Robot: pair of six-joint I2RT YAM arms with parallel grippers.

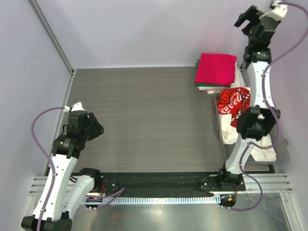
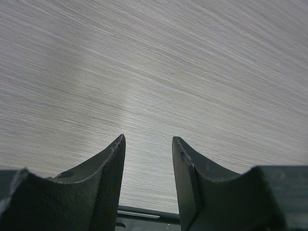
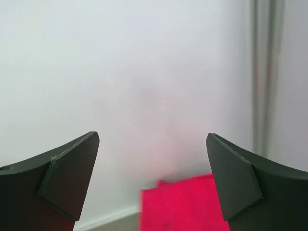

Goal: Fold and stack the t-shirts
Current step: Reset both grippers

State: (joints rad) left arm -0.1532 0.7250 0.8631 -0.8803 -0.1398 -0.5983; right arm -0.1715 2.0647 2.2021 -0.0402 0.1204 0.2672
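**T-shirts (image 1: pixel 226 91) gathered along the table's right side, both grippers empty**

The t-shirts all lay on the right side of the grey table (image 1: pixel 144 110), from the far corner towards the near edge. At the far end sat a neat stack. On top was a plain magenta-red shirt (image 1: pixel 215 69), folded flat into a near-square with smooth faces and crisp edges. A thin strip of a green shirt (image 1: pixel 204 87) showed under its near edge, and white folded layers showed at its right side. The square had no clear long axis, and its edges sat slightly askew to the table's edges.

Just in front of the stack lay a white shirt with a red-and-black print (image 1: pixel 234 102), rumpled and unfolded. Nearer the arms' bases, pale shirts (image 1: pixel 262 150) lay crumpled, partly hidden by the right arm. This loose run of cloth stretched from far to near along the right edge.

The left gripper (image 1: pixel 98 130) hung low over the bare left part of the table, well apart from the cloth. Its fingers (image 2: pixel 108 168) stood partly apart, with only the tabletop showing in the gap.

The right gripper (image 1: pixel 244 20) was raised high beyond the stack, facing the pale wall (image 3: pixel 120 72). Its fingers (image 3: pixel 67 178) were spread wide with nothing between them. The magenta-red shirt showed below them in the wrist view, untouched.
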